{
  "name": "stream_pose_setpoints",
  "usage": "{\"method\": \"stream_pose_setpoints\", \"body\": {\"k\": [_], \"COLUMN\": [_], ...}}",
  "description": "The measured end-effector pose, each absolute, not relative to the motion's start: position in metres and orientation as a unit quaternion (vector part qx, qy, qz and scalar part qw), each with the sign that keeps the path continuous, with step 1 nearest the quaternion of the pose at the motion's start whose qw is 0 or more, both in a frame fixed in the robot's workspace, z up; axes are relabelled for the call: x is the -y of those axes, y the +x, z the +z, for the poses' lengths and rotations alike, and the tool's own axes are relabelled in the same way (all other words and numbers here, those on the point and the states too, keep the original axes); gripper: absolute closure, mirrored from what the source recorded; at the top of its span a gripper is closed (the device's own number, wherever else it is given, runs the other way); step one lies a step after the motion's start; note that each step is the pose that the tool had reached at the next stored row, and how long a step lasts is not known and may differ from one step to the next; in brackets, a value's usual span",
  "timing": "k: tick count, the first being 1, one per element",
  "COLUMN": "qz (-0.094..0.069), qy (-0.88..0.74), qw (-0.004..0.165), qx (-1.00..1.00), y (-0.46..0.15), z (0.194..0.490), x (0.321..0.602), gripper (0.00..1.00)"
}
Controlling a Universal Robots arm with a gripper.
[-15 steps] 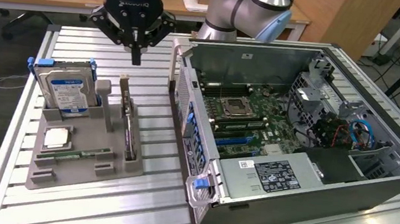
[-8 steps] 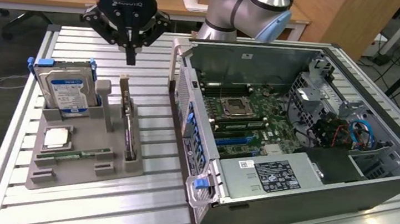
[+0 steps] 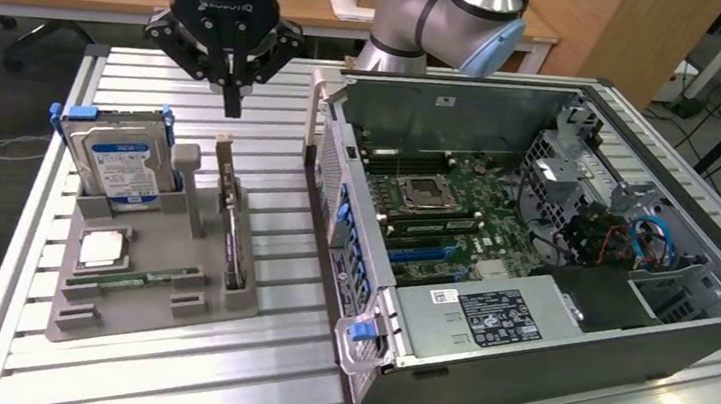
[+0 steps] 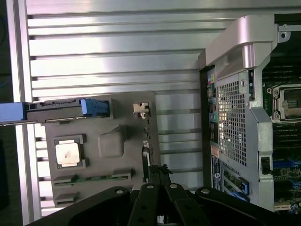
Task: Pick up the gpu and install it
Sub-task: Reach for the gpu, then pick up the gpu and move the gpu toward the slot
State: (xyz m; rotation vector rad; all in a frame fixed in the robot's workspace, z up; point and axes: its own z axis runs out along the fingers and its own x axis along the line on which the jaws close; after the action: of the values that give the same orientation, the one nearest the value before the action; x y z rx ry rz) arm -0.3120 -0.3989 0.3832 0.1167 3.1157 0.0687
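The gpu (image 3: 233,221) stands on edge in a slot of the grey holder (image 3: 135,314), a thin dark card with a metal bracket at its far end. In the wrist view the gpu (image 4: 145,141) shows edge-on as a narrow strip. My gripper (image 3: 231,106) hangs above the card's far end, apart from it, shut with its fingers pressed together and nothing between them. Its fingertips (image 4: 160,170) sit close beside the card's edge in the wrist view. On the exterior view's right lies the open computer case (image 3: 669,325), its motherboard (image 3: 454,207) exposed.
The holder (image 4: 113,141) also carries a silver hard drive (image 3: 120,162) with a blue label, a processor chip (image 3: 101,250) and a green memory stick (image 3: 138,279). All sit on a ribbed aluminium table (image 3: 249,371). Desks with clutter stand behind.
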Motion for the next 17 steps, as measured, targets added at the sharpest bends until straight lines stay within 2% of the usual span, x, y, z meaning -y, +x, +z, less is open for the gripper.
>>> {"method": "stream_pose_setpoints", "body": {"k": [17], "qz": [0.022], "qy": [0.037], "qw": [0.012], "qx": [-0.999], "y": [-0.3149], "z": [0.3831], "x": [0.3988], "gripper": [0.89]}}
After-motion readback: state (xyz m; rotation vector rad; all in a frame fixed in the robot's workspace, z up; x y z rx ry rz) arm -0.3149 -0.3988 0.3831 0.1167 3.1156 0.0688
